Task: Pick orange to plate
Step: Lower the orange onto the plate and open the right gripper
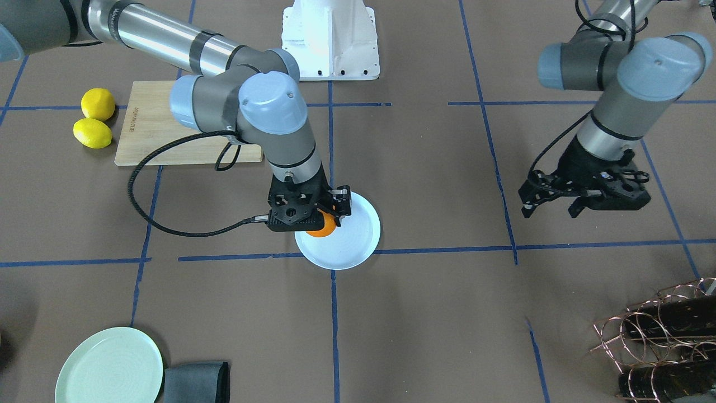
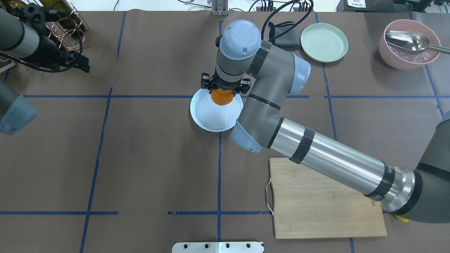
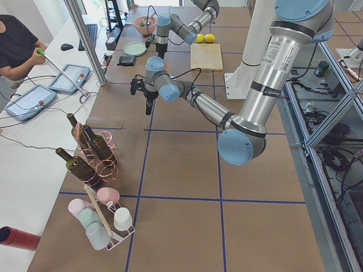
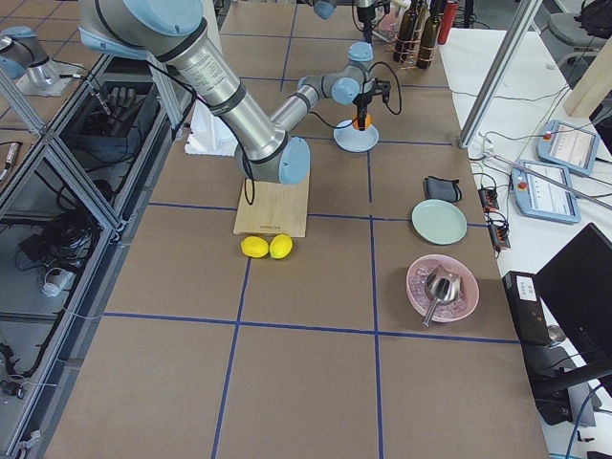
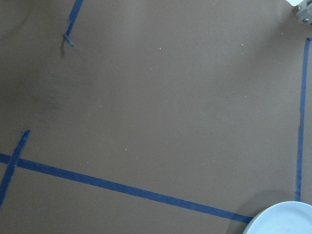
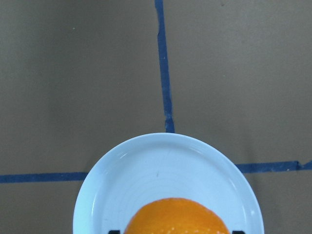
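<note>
While the right gripper (image 1: 320, 219) holds the orange (image 1: 325, 229) clamped between its fingers just over the plate (image 1: 358, 238), only lowering and release seem left; the left gripper (image 1: 550, 210), fingers spread and empty, hangs well apart.

Almost nothing was legible. The cutting board (image 1: 151, 134) had a short line of dark print along one edge, too small to read. The blue joint cap (image 2: 242, 35) on the right arm (image 2: 334, 161) carried an embossed logo; one letter looked like "R", the rest was unclear. The left arm (image 3: 272, 62) had a white label (image 3: 276, 54) with black print on its tube, which was unreadable.
</note>
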`<state>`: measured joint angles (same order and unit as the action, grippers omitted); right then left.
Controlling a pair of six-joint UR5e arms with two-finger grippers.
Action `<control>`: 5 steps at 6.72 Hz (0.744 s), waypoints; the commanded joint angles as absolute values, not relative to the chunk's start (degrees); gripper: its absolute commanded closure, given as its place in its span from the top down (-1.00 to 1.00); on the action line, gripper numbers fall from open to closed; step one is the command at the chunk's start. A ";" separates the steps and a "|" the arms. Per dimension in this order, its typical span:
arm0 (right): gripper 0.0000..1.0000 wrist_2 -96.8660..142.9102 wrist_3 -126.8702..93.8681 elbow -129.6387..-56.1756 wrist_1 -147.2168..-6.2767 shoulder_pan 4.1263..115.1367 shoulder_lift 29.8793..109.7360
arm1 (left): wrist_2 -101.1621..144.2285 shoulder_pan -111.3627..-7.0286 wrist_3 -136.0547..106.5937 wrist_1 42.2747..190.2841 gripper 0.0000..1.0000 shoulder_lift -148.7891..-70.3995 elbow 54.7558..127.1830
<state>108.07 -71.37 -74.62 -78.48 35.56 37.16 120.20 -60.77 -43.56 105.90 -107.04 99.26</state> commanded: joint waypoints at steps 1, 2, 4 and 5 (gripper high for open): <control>-1.00 106.26 -71.72 -72.25 -78.57 33.49 36.56 | 122.86 -65.03 -39.20 105.99 1.00 -105.91 99.23; -1.00 106.17 -71.63 -71.46 -78.49 33.40 36.39 | 122.96 -65.21 -39.20 106.43 1.00 -105.30 99.66; 0.99 105.91 -72.95 -71.54 -78.22 33.49 35.86 | 122.34 -65.21 -38.94 110.20 1.00 -100.05 100.55; 1.00 105.91 -72.86 -71.54 -78.22 33.66 35.77 | 122.26 -65.21 -38.85 110.13 1.00 -99.93 99.94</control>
<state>105.97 -72.70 -71.57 -78.28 33.53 36.02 122.40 -65.18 -38.98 109.43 -101.31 100.29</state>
